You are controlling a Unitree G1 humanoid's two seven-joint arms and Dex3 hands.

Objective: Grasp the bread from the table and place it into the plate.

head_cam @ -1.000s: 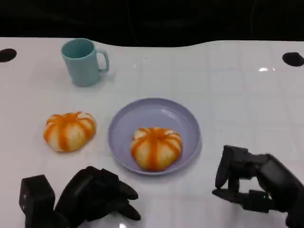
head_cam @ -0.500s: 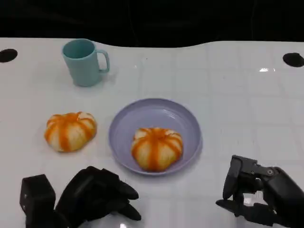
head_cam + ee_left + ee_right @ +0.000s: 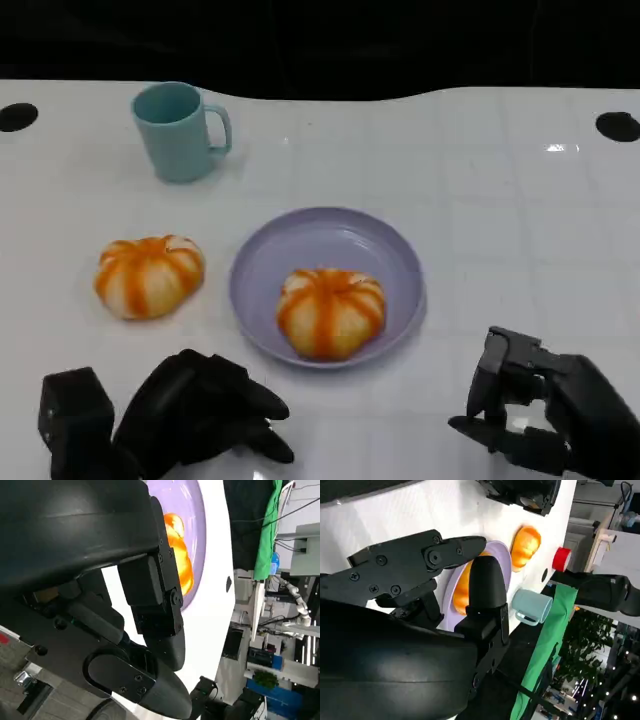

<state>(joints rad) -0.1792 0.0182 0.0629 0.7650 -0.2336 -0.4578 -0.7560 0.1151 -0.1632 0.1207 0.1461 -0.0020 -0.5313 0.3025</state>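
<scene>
A lilac plate (image 3: 320,238) lies mid-table with one orange-striped bread (image 3: 330,312) in its near half. A second orange-striped bread (image 3: 148,276) sits on the table to the plate's left. My left hand (image 3: 205,408) rests low at the near edge, below that second bread, fingers pointing right and holding nothing. My right hand (image 3: 528,412) hovers near the front edge, right of the plate, fingers closed and empty. The right wrist view shows the plate (image 3: 504,555), the bread in it (image 3: 461,589) and the other bread (image 3: 525,545). The left wrist view shows the plate (image 3: 196,505) with its bread (image 3: 183,565).
A teal mug (image 3: 180,130) stands at the back left, handle to the right; it is also in the right wrist view as the mug (image 3: 532,605). Black round holes (image 3: 617,124) mark the table's far corners. The white tabletop (image 3: 520,230) spreads right of the plate.
My right hand has shifted only slightly, mostly in the first half second. The left hand, both breads, plate and mug have stayed put.
</scene>
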